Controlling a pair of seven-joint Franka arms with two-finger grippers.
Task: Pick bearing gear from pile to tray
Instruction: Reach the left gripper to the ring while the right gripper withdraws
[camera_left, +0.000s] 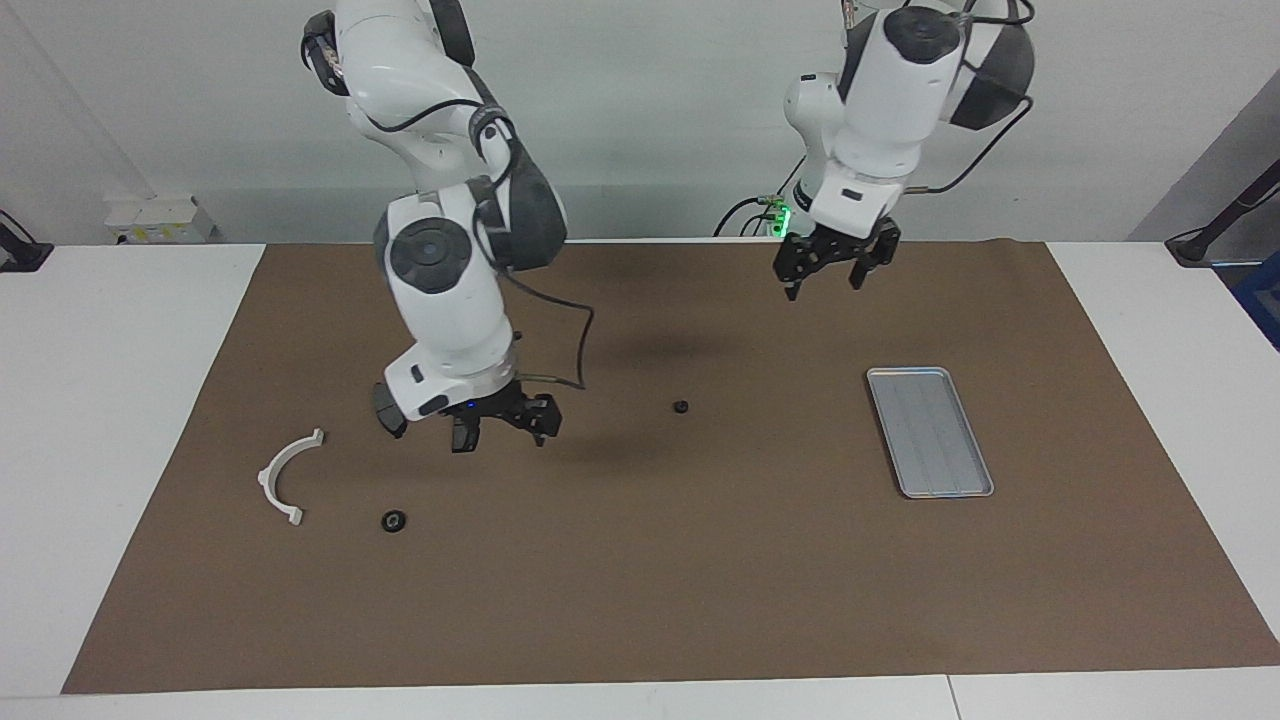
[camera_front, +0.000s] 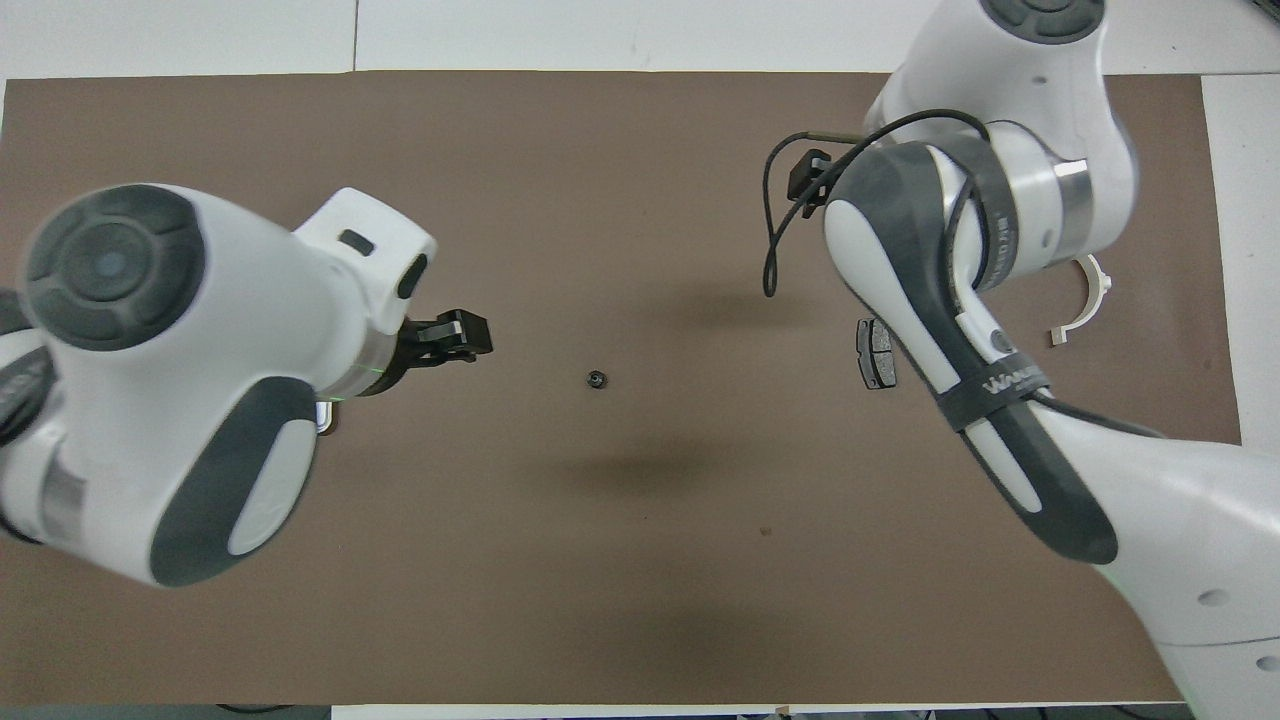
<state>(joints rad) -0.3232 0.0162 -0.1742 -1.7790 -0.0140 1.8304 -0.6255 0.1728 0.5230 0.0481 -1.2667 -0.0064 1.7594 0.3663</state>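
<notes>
Small black round bearing gear (camera_left: 680, 407): lies loose on the brown mat (camera_left: 640, 560) mid-table, well apart from the flat silver-grey metal tray (camera_left: 930, 431), which sits at its three o'clock in the facing view.

Right gripper (camera_left: 505, 425): raised over the dark grey brake pads (camera_front: 875, 352), fingers spread, holding nothing.

Left gripper (camera_left: 826, 266): raised over the mat at the gear's one o'clock, fingers spread, holding nothing.

White half-ring bracket (camera_left: 285, 474) and a second black round piece (camera_left: 394, 521): at the right arm's end, around the gear's eight o'clock.
</notes>
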